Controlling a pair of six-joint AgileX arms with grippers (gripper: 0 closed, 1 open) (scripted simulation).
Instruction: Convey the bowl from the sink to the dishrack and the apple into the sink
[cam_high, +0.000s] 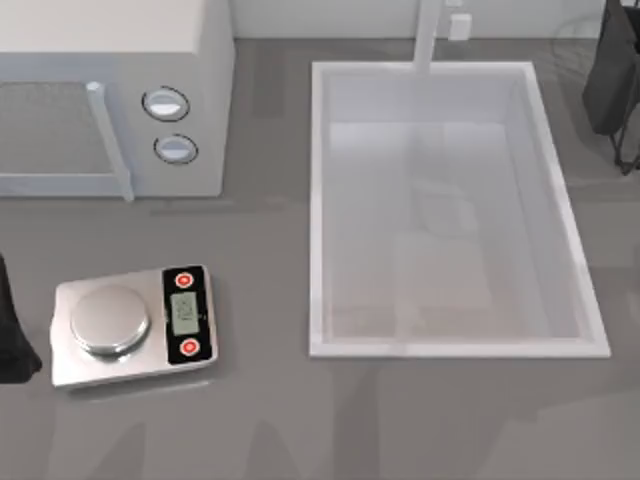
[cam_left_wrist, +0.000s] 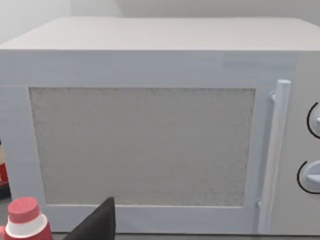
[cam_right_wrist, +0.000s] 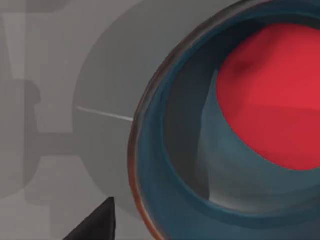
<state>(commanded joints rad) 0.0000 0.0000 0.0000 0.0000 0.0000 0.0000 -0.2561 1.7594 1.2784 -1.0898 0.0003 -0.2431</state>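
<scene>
The white sink (cam_high: 318, 200) lies right of the table's middle, and its basin holds nothing. The deep blue bowl (cam_right_wrist: 165, 165), with a reddish-brown rim and teal inside, looms close in the right wrist view. The red apple (cam_right_wrist: 275, 95) lies inside it. A thin pale wire (cam_right_wrist: 105, 114), like the dishrack's, crosses the grey surface beside the bowl. Faint curved wire of the dishrack (cam_high: 572, 45) shows at the back right. My right gripper (cam_high: 622, 140) hangs there at the table's right edge. My left gripper (cam_high: 10, 340) is parked at the left edge.
A white microwave (cam_high: 150, 90) stands at the back left, its door facing the left wrist camera. A silver scale (cam_high: 130, 325) with red buttons sits at the front left. A red-capped bottle (cam_left_wrist: 24, 220) stands near the left gripper. The pale faucet (cam_high: 428, 35) rises behind the sink.
</scene>
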